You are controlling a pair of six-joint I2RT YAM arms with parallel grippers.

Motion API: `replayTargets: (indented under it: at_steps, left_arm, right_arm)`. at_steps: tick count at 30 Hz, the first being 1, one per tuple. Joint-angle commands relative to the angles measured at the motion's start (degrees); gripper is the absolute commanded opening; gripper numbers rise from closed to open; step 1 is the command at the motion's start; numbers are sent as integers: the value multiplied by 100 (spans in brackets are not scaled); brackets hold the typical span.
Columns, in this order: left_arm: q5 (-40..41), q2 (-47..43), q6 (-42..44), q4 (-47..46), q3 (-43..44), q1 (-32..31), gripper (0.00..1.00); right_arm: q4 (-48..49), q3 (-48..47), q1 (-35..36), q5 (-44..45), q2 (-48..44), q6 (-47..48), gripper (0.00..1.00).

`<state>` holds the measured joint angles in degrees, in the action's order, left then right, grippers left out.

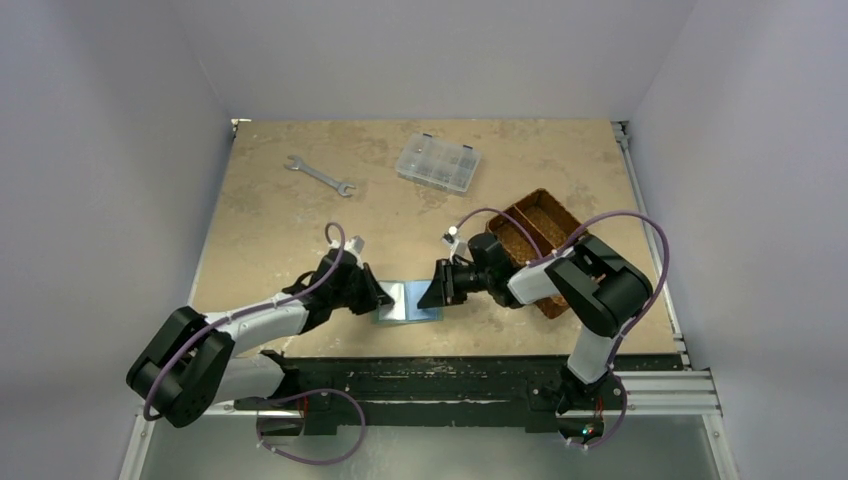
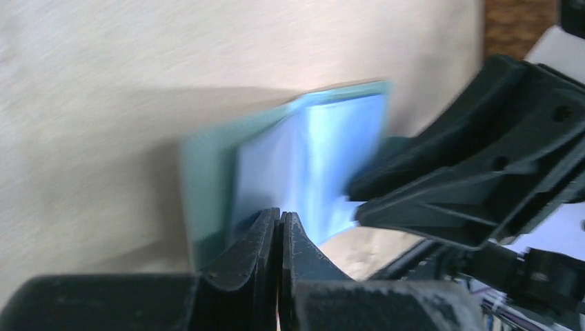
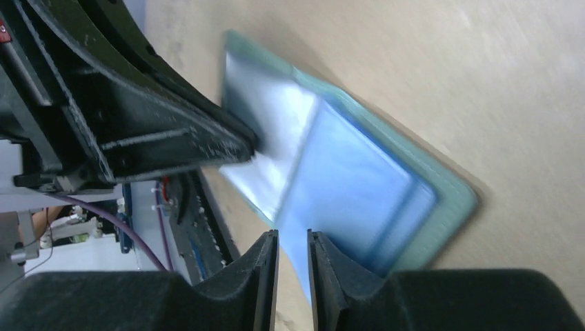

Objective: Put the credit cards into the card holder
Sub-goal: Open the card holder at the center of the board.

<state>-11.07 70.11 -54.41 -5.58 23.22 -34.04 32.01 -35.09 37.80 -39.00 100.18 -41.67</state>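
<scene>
1. While both arms are meeting over it, the card holder is lying open on the desk by the near edge (blue pockets facing up).
2. Left tool is clenching tight at its rim; whether it is pinching anything, I cannot tell.
3. Right tool is part open at a blue pocket leaf.

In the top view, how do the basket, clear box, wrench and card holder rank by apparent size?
1. basket, largest, though partly hidden
2. clear box
3. card holder, open, its ends covered, so it may be nearer the box than it looks
4. wrench, long but thin
</scene>
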Motion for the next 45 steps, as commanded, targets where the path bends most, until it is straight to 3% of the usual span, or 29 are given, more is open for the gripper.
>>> replayTargets:
  at_steps: [1, 8, 15, 20, 28, 29, 30, 40, 45]
  left_arm:
    - [292, -48, 72, 45, -637, 332, 0]
    - [226, -153, 120, 132, -827, 565, 0]
    - [246, -497, 563, 998, -11, 565, 0]
    - [147, -363, 992, 1377, 675, 565, 0]
    - [-632, -542, 890, 1145, 1103, 565, 0]
    - [-682, -595, 902, 1162, 1179, 565, 0]
    - [-701, -634, 948, 1214, 1264, 565, 0]
    - [-708, -586, 1439, 1609, 1784, 565, 14]
    - [-1342, -596, 960, 788, 1259, 537, 19]
  right_arm:
    - [579, 485, -85, -63, 333, -173, 30]
    - [-223, 502, -106, 483, 163, 403, 30]
    - [-902, 40, -62, 711, -159, 567, 31]
    - [-1865, -655, 116, 1239, -555, 928, 39]
    - [-2964, -1374, 279, 1761, -1071, 1320, 51]
    - [-3031, -1404, -232, 1792, -1101, 1339, 52]
    - [-3074, -1418, 220, 1813, -1132, 1345, 53]
    - [-3516, -1563, 308, 2008, -1140, 1540, 59]
    - [-3326, -1373, 489, 1790, -1055, 1419, 52]
